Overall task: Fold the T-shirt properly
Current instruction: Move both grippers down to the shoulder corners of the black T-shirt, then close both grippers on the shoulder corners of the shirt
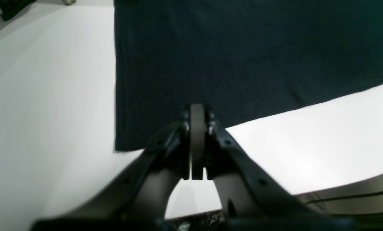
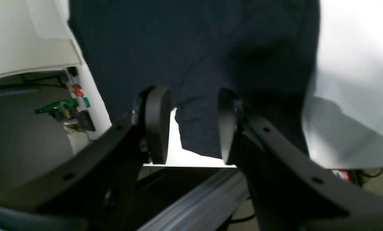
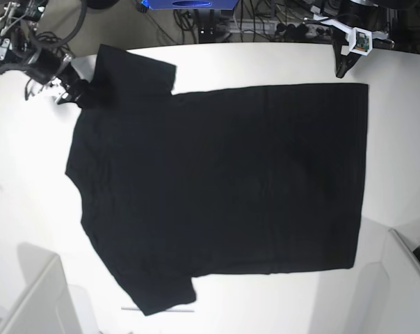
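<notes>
The black T-shirt (image 3: 217,188) lies spread flat, plain side up, on the white table (image 3: 265,62), with its sleeves to the left and its hem to the right. My left gripper (image 1: 197,107) is shut, its pads pressed together with nothing seen between them, high over the far side edge near a hem corner. In the base view it (image 3: 342,69) hangs at the far right corner of the shirt. My right gripper (image 2: 191,125) is open, and the far sleeve (image 2: 198,131) shows between its pads. In the base view it (image 3: 74,94) is at the shirt's far left sleeve.
White bins stand at the near left (image 3: 29,299) and near right (image 3: 405,278) corners. Cables and equipment (image 3: 196,14) line the far edge. A green object (image 2: 60,106) sits beyond the table's edge in the right wrist view.
</notes>
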Action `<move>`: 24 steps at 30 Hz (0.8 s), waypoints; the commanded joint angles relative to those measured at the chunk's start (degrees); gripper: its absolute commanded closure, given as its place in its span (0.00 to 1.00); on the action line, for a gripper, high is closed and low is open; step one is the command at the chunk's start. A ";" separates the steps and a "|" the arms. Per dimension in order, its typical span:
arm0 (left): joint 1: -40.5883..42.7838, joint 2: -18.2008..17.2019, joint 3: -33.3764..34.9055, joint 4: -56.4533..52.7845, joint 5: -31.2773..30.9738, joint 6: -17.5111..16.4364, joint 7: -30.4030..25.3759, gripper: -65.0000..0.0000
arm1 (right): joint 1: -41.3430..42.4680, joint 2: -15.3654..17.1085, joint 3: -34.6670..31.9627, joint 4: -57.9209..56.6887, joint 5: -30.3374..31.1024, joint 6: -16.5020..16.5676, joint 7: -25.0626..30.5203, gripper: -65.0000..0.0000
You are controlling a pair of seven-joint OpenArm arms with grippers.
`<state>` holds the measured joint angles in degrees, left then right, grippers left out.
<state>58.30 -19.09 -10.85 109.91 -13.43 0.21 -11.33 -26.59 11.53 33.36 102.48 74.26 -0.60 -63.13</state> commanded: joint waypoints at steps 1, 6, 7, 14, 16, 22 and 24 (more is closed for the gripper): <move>0.82 -0.29 -0.44 0.73 -0.15 0.36 -1.46 1.00 | -0.18 1.88 0.35 0.69 1.13 0.38 0.14 0.64; 0.73 -0.20 -0.62 0.55 -2.88 0.36 -1.46 1.00 | 0.17 3.37 1.76 -3.18 0.60 0.38 0.58 0.63; 0.73 -0.29 -0.62 0.55 -5.78 0.19 -1.46 1.00 | 0.61 3.55 2.37 -4.32 -0.54 0.38 0.41 0.63; -0.33 -1.70 -0.62 -0.15 -18.79 0.10 -1.37 0.71 | 1.05 3.55 2.55 -6.96 -8.54 2.49 0.50 0.51; -0.41 -1.70 -0.62 -0.24 -18.79 0.10 -1.37 0.64 | 1.58 3.55 2.64 -7.49 -10.21 6.36 0.50 0.48; -0.50 -1.87 -0.62 -1.38 -19.14 0.10 -1.37 0.63 | 2.90 2.49 2.46 -11.88 -16.90 12.34 1.11 0.48; -1.20 -1.70 -0.53 -2.26 -19.23 0.01 -1.37 0.63 | 3.60 1.53 2.64 -12.76 -19.09 14.89 1.11 0.48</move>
<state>56.80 -20.47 -11.16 106.98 -32.32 0.38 -11.18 -22.81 12.47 35.83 89.41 56.16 14.28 -61.41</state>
